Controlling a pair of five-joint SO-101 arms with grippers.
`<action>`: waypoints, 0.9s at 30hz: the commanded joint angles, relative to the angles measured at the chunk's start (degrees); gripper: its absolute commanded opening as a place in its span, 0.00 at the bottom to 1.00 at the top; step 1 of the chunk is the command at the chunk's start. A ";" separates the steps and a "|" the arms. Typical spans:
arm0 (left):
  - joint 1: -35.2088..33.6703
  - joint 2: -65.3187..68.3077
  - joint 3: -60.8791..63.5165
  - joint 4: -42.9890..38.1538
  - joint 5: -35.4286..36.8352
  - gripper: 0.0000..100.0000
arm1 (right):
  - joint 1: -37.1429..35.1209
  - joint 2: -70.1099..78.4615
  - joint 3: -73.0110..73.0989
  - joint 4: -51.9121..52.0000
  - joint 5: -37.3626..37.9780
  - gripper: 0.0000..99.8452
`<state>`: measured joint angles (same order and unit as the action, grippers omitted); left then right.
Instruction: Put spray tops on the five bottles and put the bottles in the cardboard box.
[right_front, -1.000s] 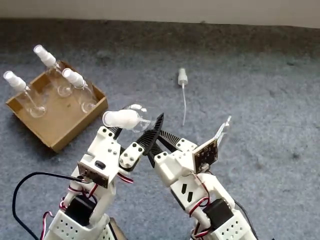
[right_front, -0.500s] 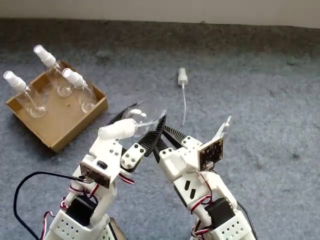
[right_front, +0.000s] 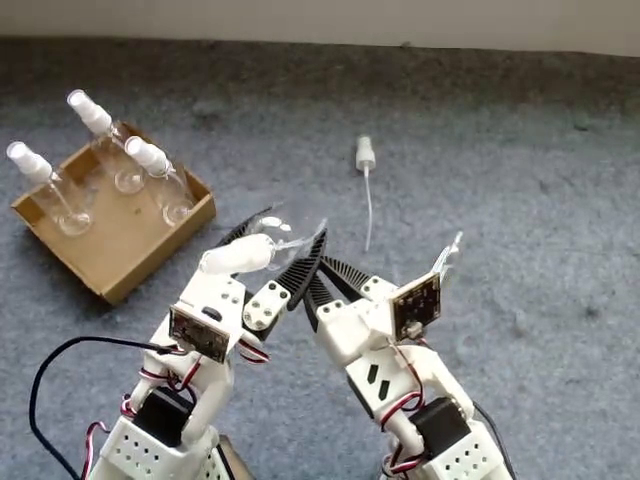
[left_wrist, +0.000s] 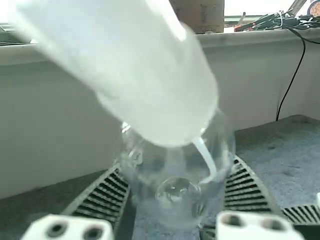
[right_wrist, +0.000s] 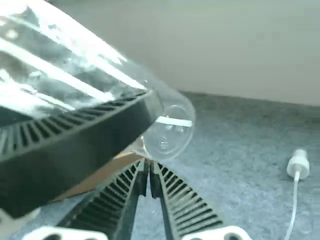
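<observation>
Moved: clear plastic bottle with a white spray top (right_front: 245, 252) has tipped down a little, just right of the brown cardboard box (right_front: 110, 240).
Risk: smooth, tilted bottle may slip out.
Left gripper (right_front: 283, 240): raised, squeezing the bottle.
Right gripper (right_wrist: 149, 176): pinched closed, holding nothing, beside the bottle.

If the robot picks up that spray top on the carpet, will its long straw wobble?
Probably. The spray top has a long, very thin tube, so it likely flexes when lifted. It looks small and plastic, so probably light. On the fuzzy carpet it likely won't roll far.
</observation>
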<state>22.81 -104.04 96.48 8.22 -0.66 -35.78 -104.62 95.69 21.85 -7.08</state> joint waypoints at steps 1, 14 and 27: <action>-2.33 -0.84 -0.84 0.26 -0.44 0.06 | -2.51 -0.75 6.29 2.42 -0.18 0.00; -12.26 -0.57 -15.69 18.99 -0.35 0.06 | -2.42 -0.66 6.29 5.67 -0.18 0.00; -19.12 14.81 -38.29 35.16 -4.75 0.07 | -2.42 -0.66 6.29 6.20 -0.09 0.00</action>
<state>4.35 -94.64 65.27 41.10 -3.82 -37.71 -104.70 95.69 27.82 -7.08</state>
